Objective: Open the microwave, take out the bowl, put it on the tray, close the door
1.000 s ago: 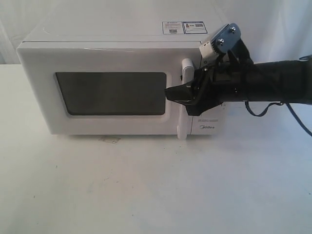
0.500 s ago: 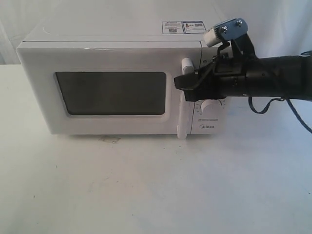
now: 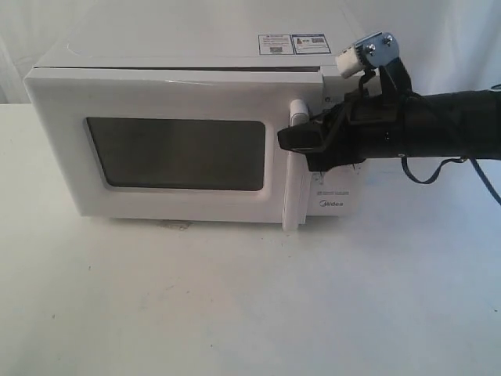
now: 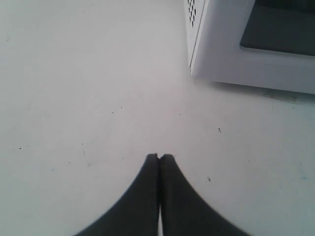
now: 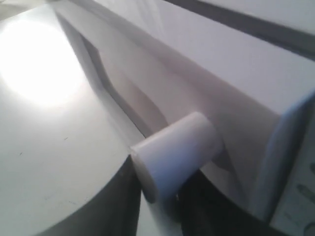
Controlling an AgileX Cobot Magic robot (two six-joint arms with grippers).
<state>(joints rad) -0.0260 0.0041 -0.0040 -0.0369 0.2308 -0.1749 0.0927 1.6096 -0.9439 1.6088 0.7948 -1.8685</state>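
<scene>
The white microwave (image 3: pixel 180 82) stands at the back of the table, and its door (image 3: pixel 63 157) with the dark window is cracked open a little at the handle side. My right gripper (image 3: pixel 291 139) reaches in from the right and its black fingers straddle the upper part of the tall white bar handle (image 3: pixel 294 192). In the right wrist view the handle's round top end (image 5: pixel 177 152) sits between the dark fingers (image 5: pixel 110 206), held. My left gripper (image 4: pixel 160 157) is shut and empty above the table near the microwave's corner (image 4: pixel 216 54). The bowl is hidden and no tray is in view.
The lower part of the dial panel with the Midea logo (image 3: pixel 333 207) shows below my right arm (image 3: pixel 438 125). Stickers (image 3: pixel 293 43) lie on the microwave's top. Bare white tabletop (image 3: pixel 250 298) stretches in front, with a small stain (image 3: pixel 176 225) under the door.
My right gripper closed on the upper part of the handle. The door's handle side has since swung slightly outward, with a gap showing along its top edge.
</scene>
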